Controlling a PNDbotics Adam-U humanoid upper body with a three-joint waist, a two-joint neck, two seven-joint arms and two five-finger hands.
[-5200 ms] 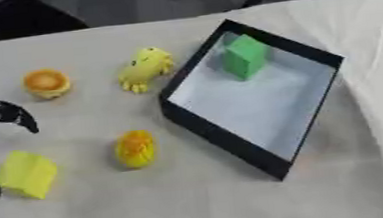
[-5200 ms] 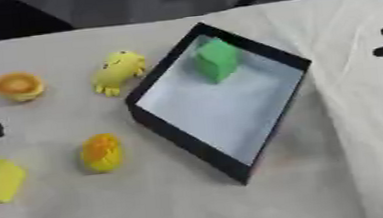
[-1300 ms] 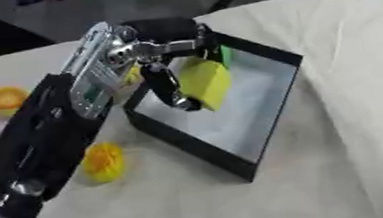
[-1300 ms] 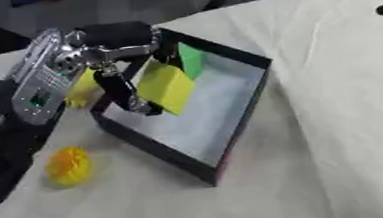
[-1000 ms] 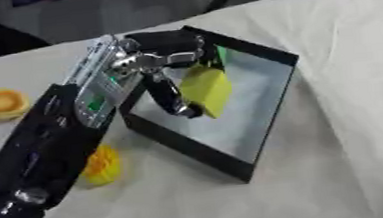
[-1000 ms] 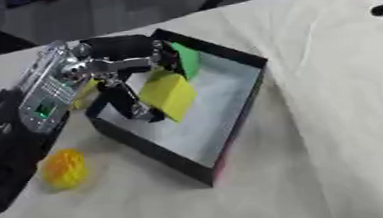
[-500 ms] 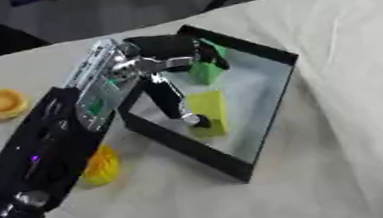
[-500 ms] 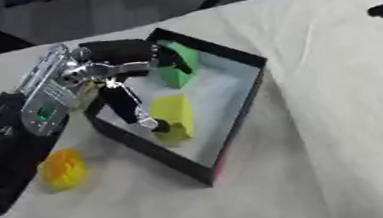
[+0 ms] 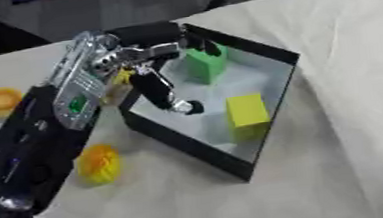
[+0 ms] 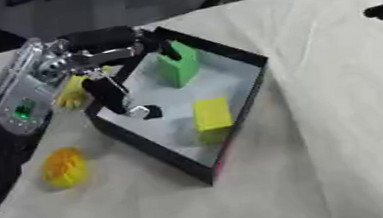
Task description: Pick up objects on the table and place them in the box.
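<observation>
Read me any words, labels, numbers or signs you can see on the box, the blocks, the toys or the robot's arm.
There is no readable text.
The black box, the yellow block and the green block show plain faces.
The left hand hangs open over the box; a small green patch on its forearm is too blurred to read.

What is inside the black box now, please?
Inside the black box lie a yellow block and a green block. The left robot hand reaches over the far-left part, so the floor under it is partly covered.
</observation>
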